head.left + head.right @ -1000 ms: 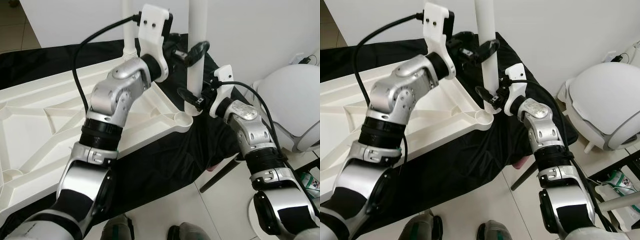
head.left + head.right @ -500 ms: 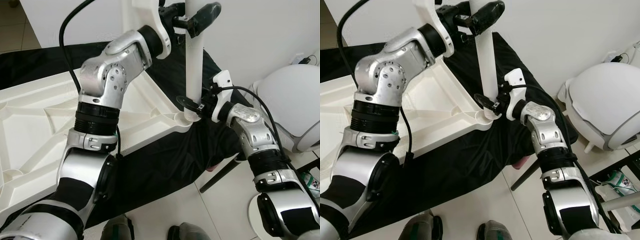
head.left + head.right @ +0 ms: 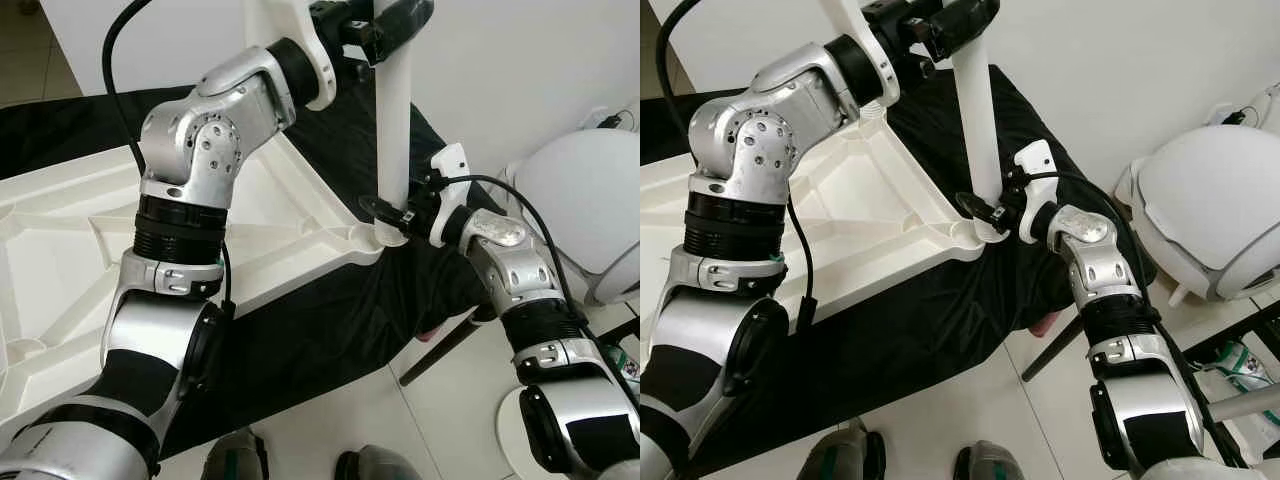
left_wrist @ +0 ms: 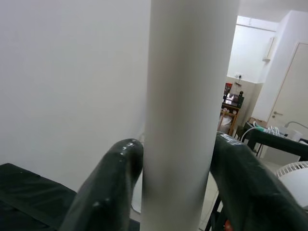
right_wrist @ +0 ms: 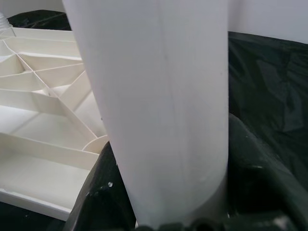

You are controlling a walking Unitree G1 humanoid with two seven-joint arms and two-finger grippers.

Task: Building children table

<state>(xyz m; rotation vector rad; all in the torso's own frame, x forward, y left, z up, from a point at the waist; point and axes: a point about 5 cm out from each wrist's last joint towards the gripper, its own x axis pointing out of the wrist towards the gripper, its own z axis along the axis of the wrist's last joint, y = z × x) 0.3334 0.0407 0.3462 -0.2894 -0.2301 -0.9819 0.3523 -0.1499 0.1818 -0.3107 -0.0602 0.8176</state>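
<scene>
Both pincers, left pincer (image 3: pixel 388 18) and right pincer (image 3: pixel 385 212), seemingly clamped around upright table leg (image 3: pixel 392 130).

From the head, your two eye views looked forward and down over both arms at the tabletop (image 3: pixel 70 250) corner and white leg (image 3: pixel 392 130), sharing nearly the same scene. Your left wrist camera sat very close to the leg high up, facing the wall; your right wrist camera pressed near its base.
</scene>
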